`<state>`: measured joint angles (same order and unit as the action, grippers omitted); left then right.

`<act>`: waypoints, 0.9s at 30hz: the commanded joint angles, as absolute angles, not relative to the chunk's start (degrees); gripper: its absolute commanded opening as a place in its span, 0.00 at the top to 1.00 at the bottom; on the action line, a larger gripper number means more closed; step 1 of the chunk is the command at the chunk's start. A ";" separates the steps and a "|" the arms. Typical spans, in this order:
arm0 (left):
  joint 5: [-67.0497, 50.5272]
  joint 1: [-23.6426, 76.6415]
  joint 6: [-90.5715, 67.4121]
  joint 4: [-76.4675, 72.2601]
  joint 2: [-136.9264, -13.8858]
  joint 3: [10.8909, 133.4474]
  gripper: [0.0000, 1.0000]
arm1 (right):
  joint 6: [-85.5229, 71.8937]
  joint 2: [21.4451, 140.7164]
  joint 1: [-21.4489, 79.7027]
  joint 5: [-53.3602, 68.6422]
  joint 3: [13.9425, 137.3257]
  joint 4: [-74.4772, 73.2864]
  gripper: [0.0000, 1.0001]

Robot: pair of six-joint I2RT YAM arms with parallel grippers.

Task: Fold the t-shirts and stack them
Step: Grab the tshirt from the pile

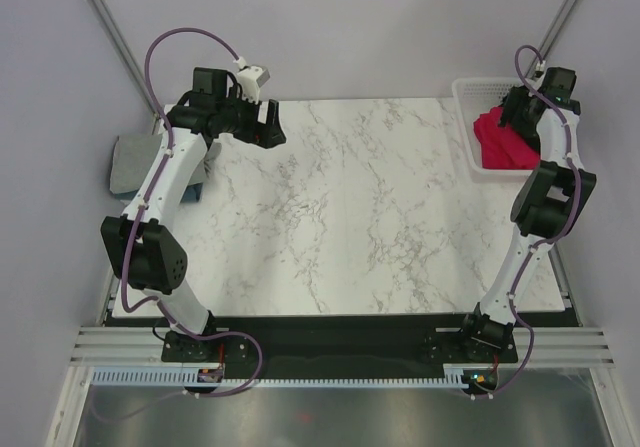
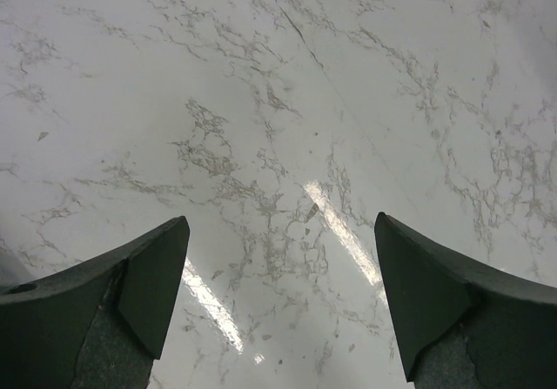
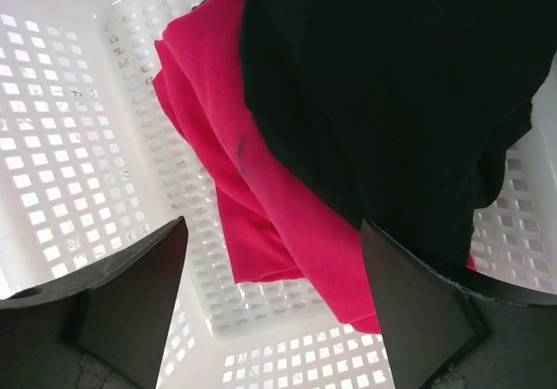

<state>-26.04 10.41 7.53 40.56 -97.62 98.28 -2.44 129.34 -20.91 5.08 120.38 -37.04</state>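
My gripper (image 3: 271, 232) hangs over the white plastic lattice basket (image 3: 70, 128), its jaws spread wide and closed on nothing. My two dark fingers (image 3: 130, 311) frame the bottom corners of my view. In the basket lies a crumpled crimson-pink t-shirt (image 3: 261, 197), its folds running from upper left to lower right, with a small dark mark on the cloth. A black t-shirt (image 3: 392, 84) lies over its right side and fills the upper right. The basket's lattice floor and walls show on the left and below the shirts.
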 commanded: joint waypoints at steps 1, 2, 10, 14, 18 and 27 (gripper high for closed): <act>-26.63 10.46 6.50 39.20 -96.06 98.79 0.06 | -0.53 131.30 -21.18 2.91 123.40 -34.54 0.14; -26.54 10.46 6.50 39.20 -96.24 98.88 0.06 | -0.44 131.92 -21.09 2.47 123.83 -34.45 0.16; -25.75 10.46 6.68 39.11 -97.56 99.67 0.06 | -0.35 135.52 -21.09 2.99 126.21 -33.14 0.24; -25.23 10.46 6.94 39.20 -97.91 99.75 0.06 | -0.44 136.76 -21.01 3.34 127.00 -32.96 0.36; -25.05 10.55 6.94 39.11 -98.17 100.02 0.06 | 0.97 135.00 -20.83 3.61 126.48 -32.87 0.46; -25.58 10.81 6.42 38.67 -98.96 100.64 0.06 | 1.14 135.17 -21.09 -1.41 128.84 -30.94 0.76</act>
